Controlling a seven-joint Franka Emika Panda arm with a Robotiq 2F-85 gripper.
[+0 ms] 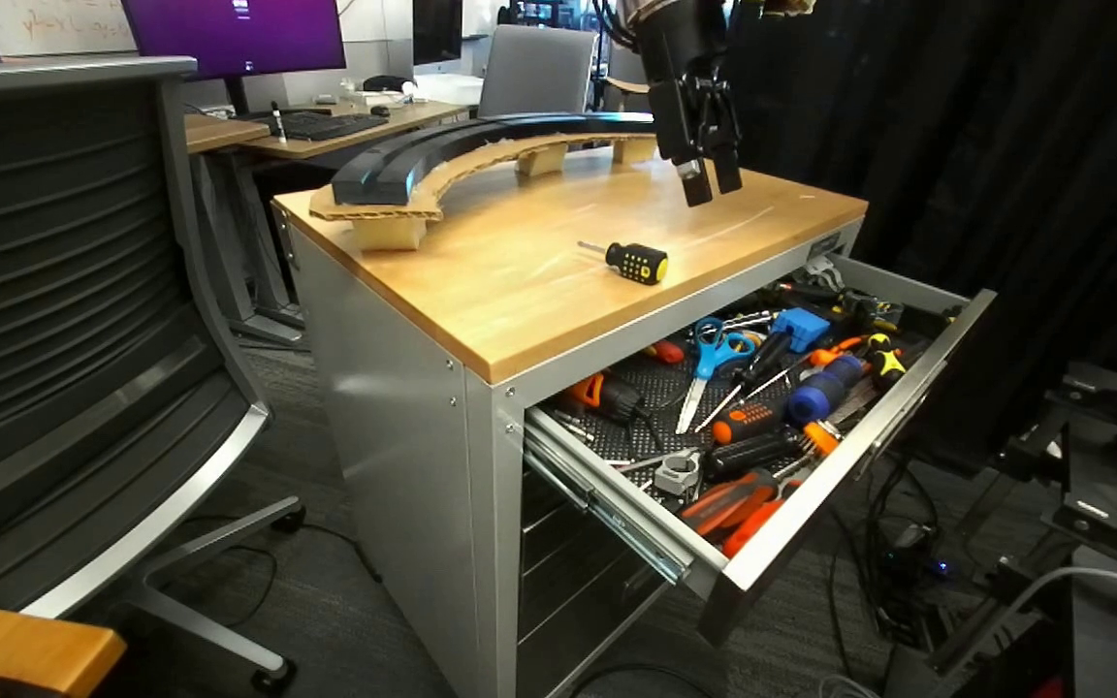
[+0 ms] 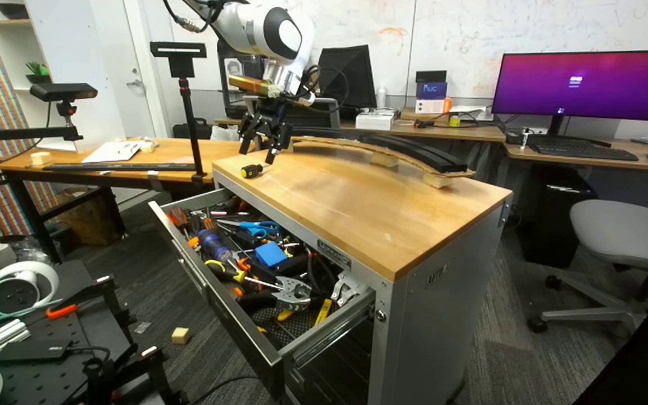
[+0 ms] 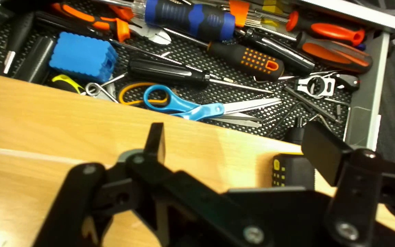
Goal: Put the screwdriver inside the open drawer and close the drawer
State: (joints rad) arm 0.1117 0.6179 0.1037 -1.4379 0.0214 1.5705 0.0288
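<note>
The stubby black and yellow screwdriver lies on the wooden cabinet top near its front edge; it also shows in an exterior view. In the wrist view its handle shows between the fingers, nearer the right one, and the gripper body hides its shaft. The grey drawer is pulled out and full of tools; its front rim also shows in an exterior view and its side wall in the wrist view. My gripper is open, holds nothing and hovers above the cabinet top; it also shows in an exterior view.
A curved black track on cardboard and wooden blocks stands along the back of the cabinet top. Blue scissors, a blue block and several handled tools lie in the drawer. An office chair stands beside the cabinet.
</note>
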